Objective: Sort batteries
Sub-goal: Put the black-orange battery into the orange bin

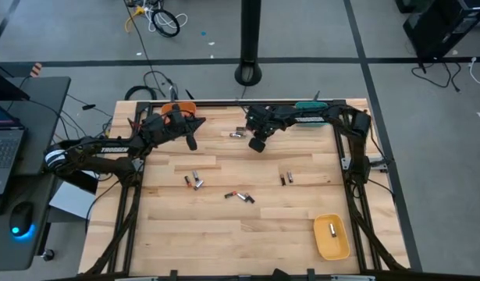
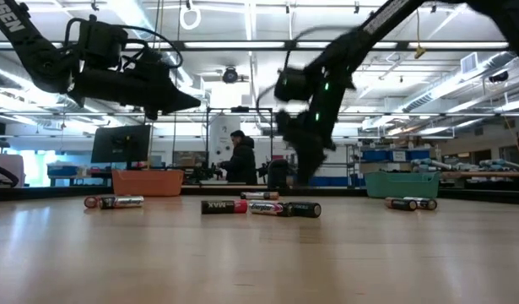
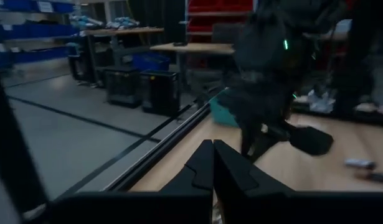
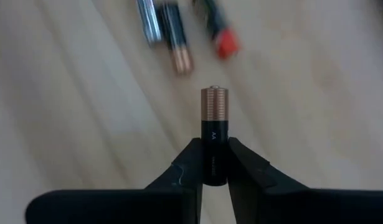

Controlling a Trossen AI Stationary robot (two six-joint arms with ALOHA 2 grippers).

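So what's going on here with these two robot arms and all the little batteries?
The robot is sorting batteries. Its right claw is shut on a black battery with a copper end, holding it above the wooden table near the far edge. The left claw is shut and empty, waiting in the air by the orange bin. More batteries lie scattered mid-table, and one is in the yellow bin.

Grey floor point(image 1: 318, 31), ceiling strip lights point(image 2: 242, 51), shelving w/ blue bins point(image 3: 29, 12).
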